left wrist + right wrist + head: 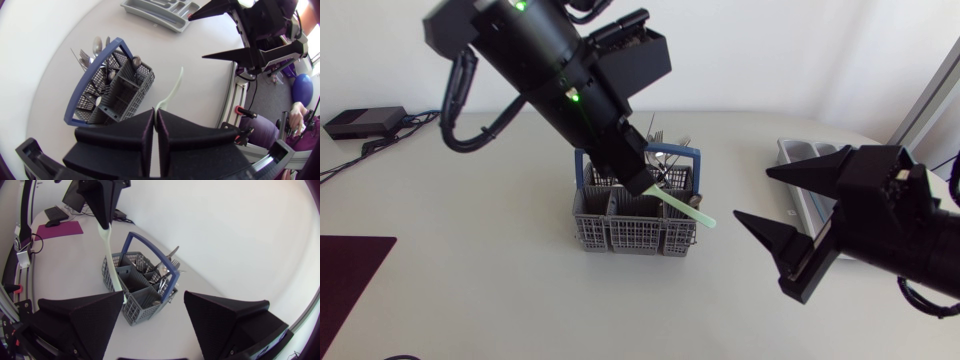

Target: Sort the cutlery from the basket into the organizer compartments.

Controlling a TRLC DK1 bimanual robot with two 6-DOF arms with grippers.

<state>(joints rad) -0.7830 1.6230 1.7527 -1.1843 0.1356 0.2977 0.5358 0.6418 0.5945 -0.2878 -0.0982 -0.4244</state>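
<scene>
Grey basket (632, 225), blue-handled, stands mid-frame on the bench (470, 260), metal forks and spoons (665, 157) upright in it; left gripper (645, 184) is clamped on a pale green utensil (692, 210) just above its front; right gripper (752, 195), lower right, gapes empty beside the organizer (792, 150) at the right edge.

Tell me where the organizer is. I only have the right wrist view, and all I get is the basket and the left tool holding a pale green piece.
Observer: The organizer lies at the table's right side, partly hidden under the right tool in the head view.
Operator: Anything in it yet?
Observer: In the left wrist view, the compartments that show look empty.
Operator: How is that piece gripped?
Observer: The left tool is shut on one end of the green piece; its free end points toward the right tool.
</scene>
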